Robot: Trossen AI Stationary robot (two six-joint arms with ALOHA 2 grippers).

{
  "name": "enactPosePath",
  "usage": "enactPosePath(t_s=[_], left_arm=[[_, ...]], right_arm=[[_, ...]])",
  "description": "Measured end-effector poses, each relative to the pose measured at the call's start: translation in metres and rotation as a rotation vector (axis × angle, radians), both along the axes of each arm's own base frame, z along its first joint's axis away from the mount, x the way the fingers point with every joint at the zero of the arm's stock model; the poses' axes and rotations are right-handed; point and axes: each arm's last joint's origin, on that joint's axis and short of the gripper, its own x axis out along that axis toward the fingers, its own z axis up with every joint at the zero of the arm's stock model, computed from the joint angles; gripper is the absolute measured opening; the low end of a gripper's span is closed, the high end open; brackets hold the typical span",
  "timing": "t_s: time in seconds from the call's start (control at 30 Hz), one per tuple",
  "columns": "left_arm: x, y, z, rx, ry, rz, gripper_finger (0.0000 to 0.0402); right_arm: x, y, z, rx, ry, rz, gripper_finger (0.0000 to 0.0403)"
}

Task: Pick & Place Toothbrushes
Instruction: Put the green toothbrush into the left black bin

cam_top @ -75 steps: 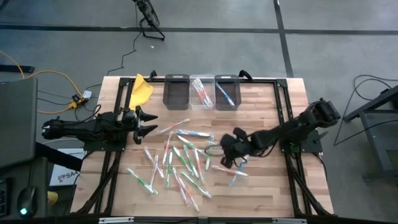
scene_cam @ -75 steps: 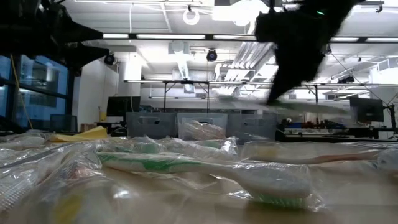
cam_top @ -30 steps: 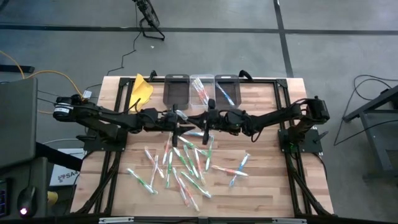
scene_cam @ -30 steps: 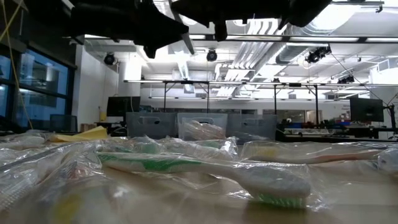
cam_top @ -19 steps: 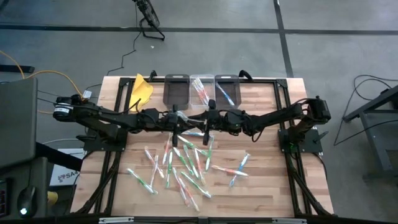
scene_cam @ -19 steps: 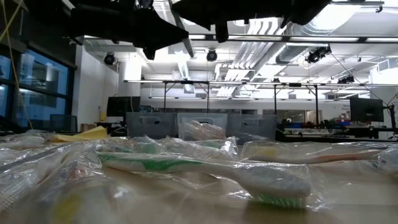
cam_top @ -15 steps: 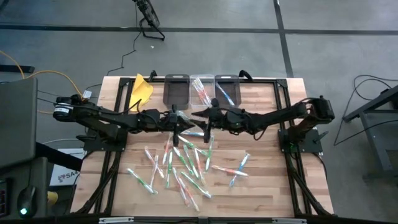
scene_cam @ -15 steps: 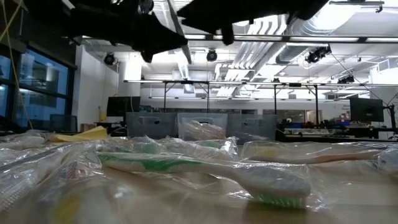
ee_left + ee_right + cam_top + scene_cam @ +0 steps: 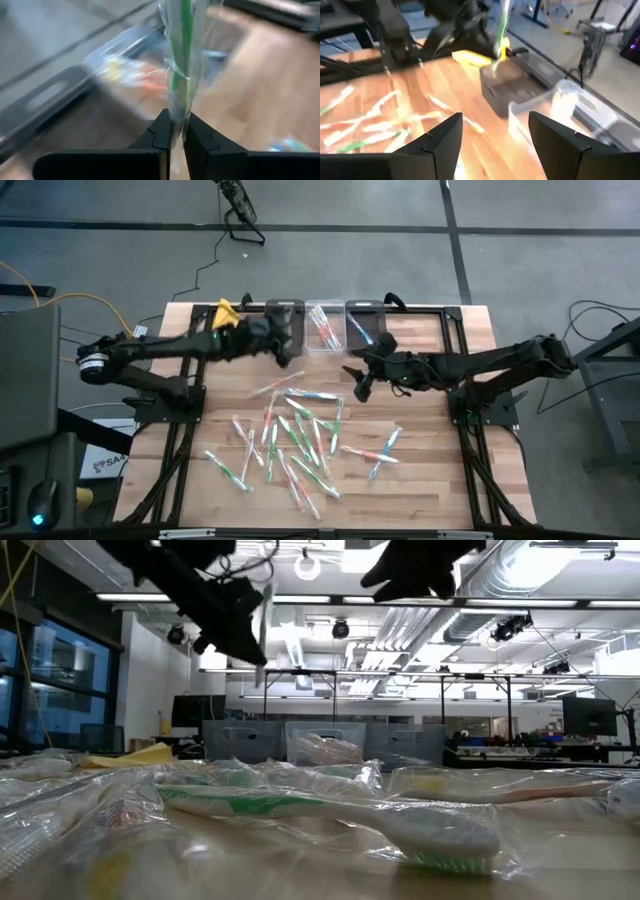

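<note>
Fingers of the left gripper [image 9: 176, 131] are clenched on a wrapped green toothbrush [image 9: 182, 60], which stands up from between them with its far end well beyond the tips. A second ago both grippers met over the middle of the table with this brush between them; now the left gripper [image 9: 283, 348] has swung away and hangs over the dark left bin [image 9: 284, 323], so the handover looks finished and the brush seems about to be dropped there. Beside that bin stand a clear middle bin [image 9: 324, 326] holding reddish brushes and a dark right bin [image 9: 364, 327] holding a blue one. The right gripper [image 9: 357, 381] has pulled back toward its own side, its fingers [image 9: 442, 145] spread apart and empty. Below both, the loose toothbrushes [image 9: 290, 440] lie scattered on the wooden table [image 9: 430, 470], so plenty remain to sort.
</note>
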Motion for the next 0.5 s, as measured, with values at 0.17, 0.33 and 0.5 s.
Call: enactPosePath(t_s=[0.17,0.33,0.5], left_arm=[[-0.007,0.035,0.015,-0.074,0.155,0.018,0.0022],[-0.004,0.063,0.009,-0.232,0.222,0.029,0.0023],[0.004,0.088,-0.012,-0.291,0.365,0.074,0.0023]], right_arm=[[-0.004,0.000,-0.006,0.008,0.069,-0.006,0.0219],[-0.004,0.000,-0.012,0.004,0.121,-0.006,0.0219],[-0.004,0.000,-0.012,0.010,0.115,-0.010,0.0219]])
